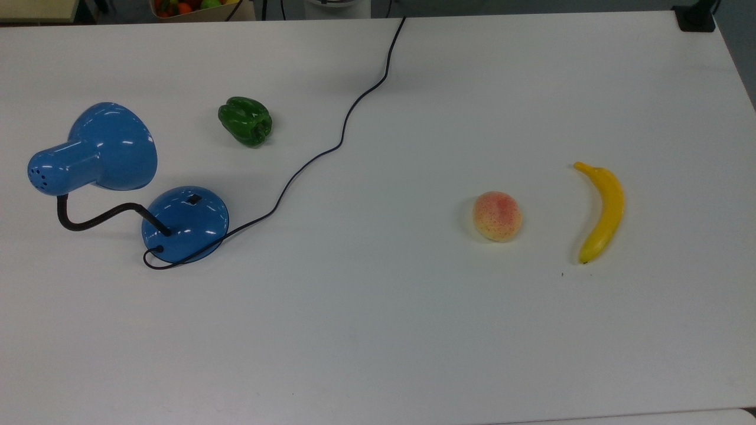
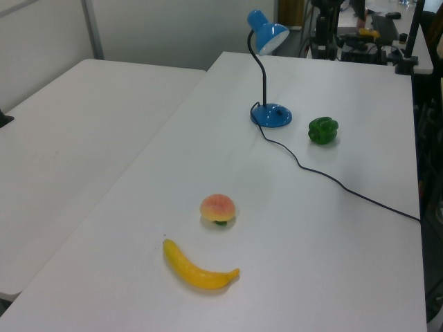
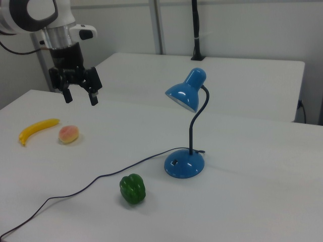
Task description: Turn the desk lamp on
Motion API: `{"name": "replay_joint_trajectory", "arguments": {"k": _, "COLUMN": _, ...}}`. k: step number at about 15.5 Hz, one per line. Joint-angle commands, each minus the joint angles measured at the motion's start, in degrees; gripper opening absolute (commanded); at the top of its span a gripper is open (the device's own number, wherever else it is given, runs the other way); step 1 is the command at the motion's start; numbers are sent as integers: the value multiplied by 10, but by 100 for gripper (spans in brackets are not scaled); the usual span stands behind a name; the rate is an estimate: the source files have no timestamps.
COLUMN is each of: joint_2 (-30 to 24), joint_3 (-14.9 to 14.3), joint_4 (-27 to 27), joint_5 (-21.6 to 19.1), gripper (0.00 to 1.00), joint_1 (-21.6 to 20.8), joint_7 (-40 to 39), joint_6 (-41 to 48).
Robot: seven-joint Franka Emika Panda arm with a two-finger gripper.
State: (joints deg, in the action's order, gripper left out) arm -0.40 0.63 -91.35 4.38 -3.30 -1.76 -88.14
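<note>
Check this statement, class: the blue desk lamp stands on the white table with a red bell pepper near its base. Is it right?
Not quite. The bell pepper is green, not red, as the right view shows. The rest holds: the desk lamp stands on the white table with the pepper near its base.

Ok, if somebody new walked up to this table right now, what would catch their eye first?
Likely the glossy blue desk lamp, standing near one end of the white table, its black cord snaking away across the surface. Next, the toy produce: a green pepper near the lamp, a peach and a banana at the far end. The open pincer hangs well away from the fruit.
</note>
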Motion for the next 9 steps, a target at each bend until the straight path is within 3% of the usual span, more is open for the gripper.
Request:
{"name": "replay_joint_trajectory", "arguments": {"k": 1, "joint_2": -7, "joint_3": -4, "joint_4": 5, "joint_5": 2, "gripper": 100, "joint_1": 10, "joint_7": -10, "joint_6": 16}}
{"name": "replay_joint_trajectory", "arguments": {"k": 9, "joint_2": -7, "joint_3": -4, "joint_4": 5, "joint_5": 0, "gripper": 100, "joint_1": 15, "joint_7": -10, "joint_6": 12}}
